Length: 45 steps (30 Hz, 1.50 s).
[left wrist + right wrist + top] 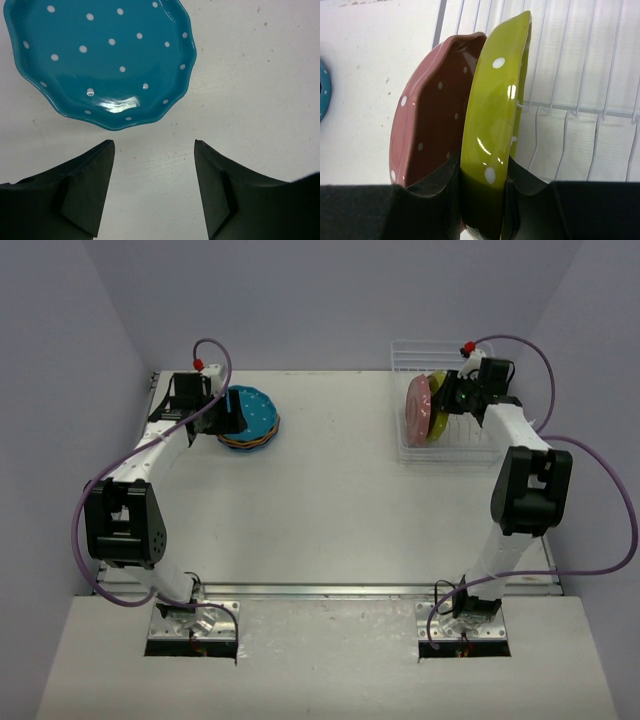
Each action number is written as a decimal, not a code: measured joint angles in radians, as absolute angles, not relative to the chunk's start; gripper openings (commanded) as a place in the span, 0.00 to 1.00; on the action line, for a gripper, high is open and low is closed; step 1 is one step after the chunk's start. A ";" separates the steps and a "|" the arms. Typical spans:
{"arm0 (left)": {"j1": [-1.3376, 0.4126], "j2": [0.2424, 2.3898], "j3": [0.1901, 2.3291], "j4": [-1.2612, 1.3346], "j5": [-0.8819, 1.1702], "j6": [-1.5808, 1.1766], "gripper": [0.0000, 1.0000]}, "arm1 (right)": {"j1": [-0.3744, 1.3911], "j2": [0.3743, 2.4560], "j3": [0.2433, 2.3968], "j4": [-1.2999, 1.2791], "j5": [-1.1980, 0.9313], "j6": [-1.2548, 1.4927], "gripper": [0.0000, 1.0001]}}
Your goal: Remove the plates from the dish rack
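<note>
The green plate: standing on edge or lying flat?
On edge: the green plate stands upright in the dish rack, rim pinched by the right gripper.

Glossy glazed blue plate (100,60), sharp glare, yellow-green plate (495,125) equally glossy, pink plate (430,125) smooth, duller sheen, dish rack (580,65) thin smooth pale ribs, table (250,75) matt white, faintly speckled, left gripper (154,145) fingers (85,185) matt black, foam-like.

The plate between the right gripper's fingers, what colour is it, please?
Yellow-green plate with white dots; right wrist view shows it best.
</note>
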<state>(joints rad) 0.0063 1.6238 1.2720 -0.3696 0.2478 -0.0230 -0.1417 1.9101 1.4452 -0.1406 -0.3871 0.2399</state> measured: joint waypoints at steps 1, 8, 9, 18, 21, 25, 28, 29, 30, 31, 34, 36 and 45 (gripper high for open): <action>0.006 1.624 1.272 -0.372 0.248 -0.022 0.73 | -0.142 1.909 1.445 -0.145 -0.392 0.233 0.00; 0.006 1.624 1.275 -0.387 0.249 -0.027 0.98 | -0.142 1.884 1.445 -0.231 -0.412 0.202 0.00; 0.006 1.624 1.275 -0.388 0.249 -0.028 0.99 | -0.142 1.877 1.448 -0.247 -0.413 0.202 0.00; 0.006 1.617 1.283 -0.395 0.244 -0.034 1.00 | -0.153 1.840 1.575 -0.394 -0.425 0.261 0.00; 0.006 1.609 1.283 -0.394 0.241 -0.035 1.00 | -0.156 1.835 1.635 -0.417 -0.440 0.290 0.00; 0.006 1.597 1.284 -0.396 0.233 -0.035 1.00 | -0.158 1.824 1.715 -0.443 -0.442 0.290 0.00; 0.006 1.591 1.289 -0.401 0.229 -0.036 1.00 | -0.161 1.812 1.762 -0.453 -0.449 0.260 0.00; 0.006 1.588 1.290 -0.402 0.229 -0.037 1.00 | -0.161 1.804 1.770 -0.453 -0.453 0.242 0.00; 0.006 1.586 1.292 -0.403 0.230 -0.039 1.00 | -0.161 1.796 1.774 -0.454 -0.457 0.225 0.00; 0.006 1.584 1.294 -0.404 0.231 -0.041 1.00 | -0.161 1.786 1.776 -0.454 -0.461 0.208 0.00; 0.006 1.580 1.303 -0.408 0.244 -0.049 1.00 | -0.148 1.754 1.777 -0.463 -0.472 0.109 0.00; 0.006 1.578 1.308 -0.408 0.257 -0.054 1.00 | -0.126 1.725 1.770 -0.468 -0.475 0.034 0.00; 0.006 1.542 1.344 -0.417 0.449 -0.058 1.00 | 0.180 1.353 1.374 -0.335 -0.449 -0.484 0.00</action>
